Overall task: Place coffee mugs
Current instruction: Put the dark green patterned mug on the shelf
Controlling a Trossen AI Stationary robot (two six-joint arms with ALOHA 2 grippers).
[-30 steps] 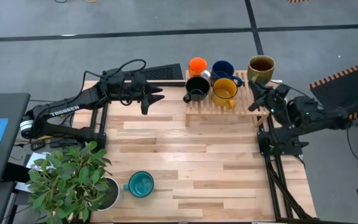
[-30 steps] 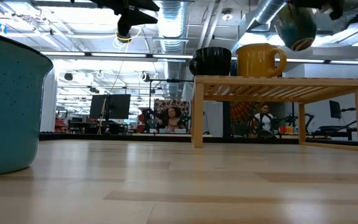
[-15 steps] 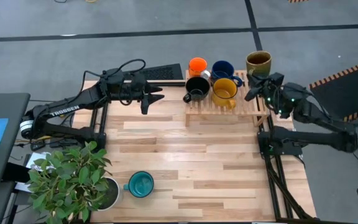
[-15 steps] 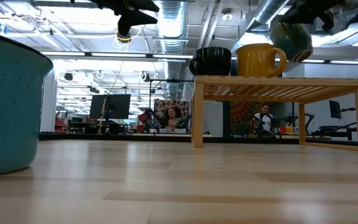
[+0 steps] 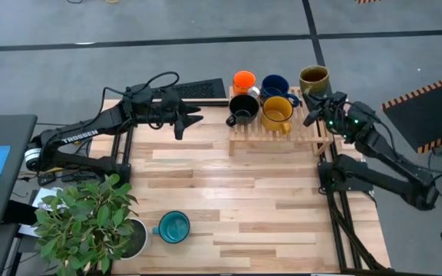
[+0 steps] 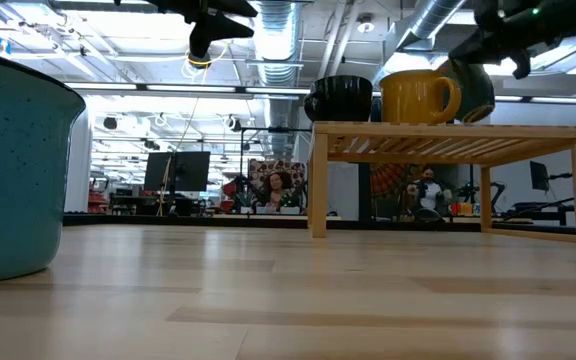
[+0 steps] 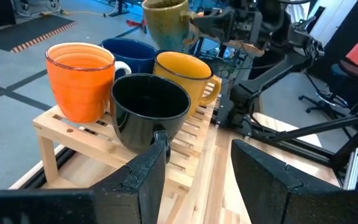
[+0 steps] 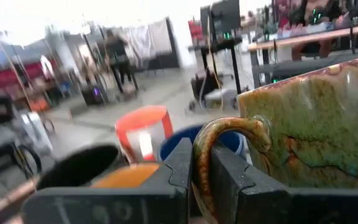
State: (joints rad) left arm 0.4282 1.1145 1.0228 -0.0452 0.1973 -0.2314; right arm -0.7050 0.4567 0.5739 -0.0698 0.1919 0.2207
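Note:
On a wooden rack (image 5: 276, 132) at the table's far side stand an orange mug (image 5: 244, 80), a dark blue mug (image 5: 275, 84), a black mug (image 5: 242, 106) and a yellow mug (image 5: 277, 111). My right gripper (image 8: 201, 165) is shut on the olive-brown mug (image 5: 314, 78), which is at the rack's far right corner, next to the yellow mug (image 6: 418, 97). Whether its base touches the slats is hidden. A teal mug (image 5: 174, 227) stands on its base near the table's front left. My left gripper (image 5: 192, 119) hovers open to the left of the rack. My right gripper pinches the olive-brown mug's handle (image 8: 229, 127) between its two fingers, which lie across the loop. The fingers come level from the table's right and near side. The mug (image 6: 473, 90) is upright with its mouth up, level with the mugs on the rack.
A leafy plant in a white pot (image 5: 133, 239) stands at the near left corner, beside the teal mug (image 6: 8, 160). Bare wood lies between the rack and the table's near edge. A dark keyboard (image 5: 202, 90) sits at the far edge, left of the rack.
My right gripper has swung toward the table's far edge and the rack and has sunk, carrying the olive-brown mug. The mug has come down from above the rack to the height of the yellow mug and has turned from tilted to upright.

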